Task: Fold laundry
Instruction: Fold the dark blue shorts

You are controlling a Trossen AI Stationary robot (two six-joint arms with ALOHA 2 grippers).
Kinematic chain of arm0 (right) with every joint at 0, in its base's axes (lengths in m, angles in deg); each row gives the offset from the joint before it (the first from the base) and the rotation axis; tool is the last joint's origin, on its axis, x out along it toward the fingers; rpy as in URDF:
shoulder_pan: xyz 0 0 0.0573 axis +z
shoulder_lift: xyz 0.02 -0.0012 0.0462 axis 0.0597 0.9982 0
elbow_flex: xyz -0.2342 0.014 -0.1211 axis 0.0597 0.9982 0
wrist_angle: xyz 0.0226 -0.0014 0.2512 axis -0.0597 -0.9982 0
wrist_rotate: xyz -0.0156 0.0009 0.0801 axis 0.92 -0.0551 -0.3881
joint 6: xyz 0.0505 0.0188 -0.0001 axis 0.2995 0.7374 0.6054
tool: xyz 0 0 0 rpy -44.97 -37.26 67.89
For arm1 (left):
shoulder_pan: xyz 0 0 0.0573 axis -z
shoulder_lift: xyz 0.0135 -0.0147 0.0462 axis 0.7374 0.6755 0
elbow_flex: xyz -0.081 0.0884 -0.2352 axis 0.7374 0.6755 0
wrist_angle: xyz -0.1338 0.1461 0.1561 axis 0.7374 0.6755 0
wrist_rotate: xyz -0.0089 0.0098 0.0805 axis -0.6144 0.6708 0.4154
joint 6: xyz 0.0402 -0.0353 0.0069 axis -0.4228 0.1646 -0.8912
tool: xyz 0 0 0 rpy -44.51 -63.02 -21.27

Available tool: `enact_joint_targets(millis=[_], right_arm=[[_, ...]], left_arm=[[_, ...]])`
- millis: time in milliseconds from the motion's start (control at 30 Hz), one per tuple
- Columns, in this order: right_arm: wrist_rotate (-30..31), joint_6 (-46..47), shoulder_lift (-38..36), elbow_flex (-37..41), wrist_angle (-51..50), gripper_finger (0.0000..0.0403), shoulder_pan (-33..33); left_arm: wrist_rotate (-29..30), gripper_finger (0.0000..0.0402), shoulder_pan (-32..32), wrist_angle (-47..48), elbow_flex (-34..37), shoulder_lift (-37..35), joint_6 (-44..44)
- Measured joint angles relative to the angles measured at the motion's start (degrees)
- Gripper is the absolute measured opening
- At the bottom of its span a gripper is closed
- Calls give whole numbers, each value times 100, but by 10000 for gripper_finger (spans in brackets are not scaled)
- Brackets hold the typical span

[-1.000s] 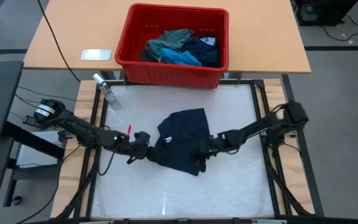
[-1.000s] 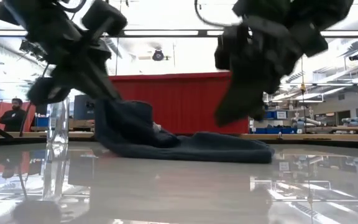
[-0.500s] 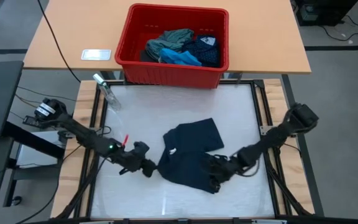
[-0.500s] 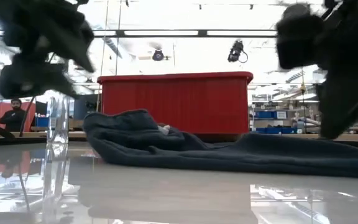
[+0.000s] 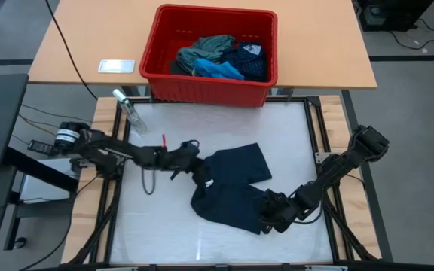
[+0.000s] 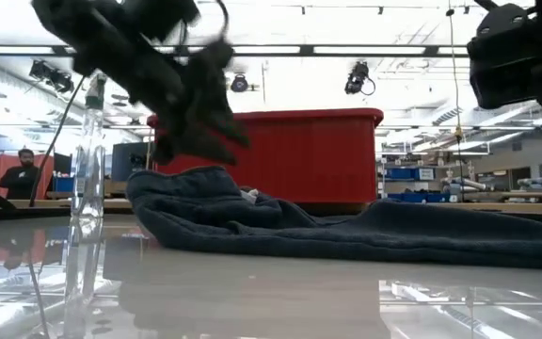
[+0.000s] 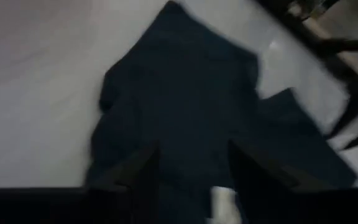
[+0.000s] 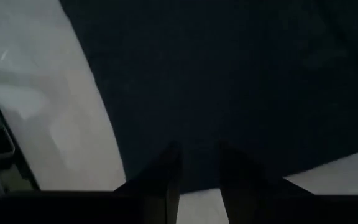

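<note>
Laundry work on a white table seen from above, with two dark robot arms reaching in from either side. Nearest the front edge, the right gripper (image 5: 271,217) sits low at the front right corner of a dark navy garment (image 5: 230,188). In its wrist view its two fingers (image 8: 166,177) stand slightly apart over the cloth edge, with a narrow gap between them; I cannot tell whether cloth is pinched there. The garment lies crumpled and spread near the middle of the table (image 5: 292,135), with one flap reaching back toward the far edge.

At the garment's left side, the left gripper (image 5: 200,172) hovers over the cloth. Its wrist view shows the fingers (image 7: 138,171) spread, with nothing between them and the navy cloth lying below.

Near the far left corner, a clear plastic bottle (image 5: 129,112) stands on the table.

Beyond the far edge, on a wooden desk (image 5: 81,45), stands a red plastic bin (image 5: 209,83). It holds the remaining laundry: a grey-green shirt (image 5: 206,48), a bright blue piece (image 5: 218,70) and a navy dotted piece (image 5: 251,60). A small white card (image 5: 117,66) lies on the desk left of the bin.
</note>
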Motion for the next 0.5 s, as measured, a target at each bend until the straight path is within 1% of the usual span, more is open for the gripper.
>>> enact_joint_targets(millis=[100,200,267,367,500], right_arm=[[304,161,0,-2,33,99,-71],[344,163,0,-2,-92,94,-111],[183,125,0,-2,-317,91,-105],[-212,-37,0,-2,-611,89,-55],[-593,-86,0,-2,-1054,89,39]], left_arm=[[-486,182,-165,-98,8,446,-14],[-763,181,-212,-88,2,829,-8],[-756,181,-265,-25,-16,973,1],[-747,180,-440,234,-29,975,-6],[-667,181,-703,499,0,646,-645]])
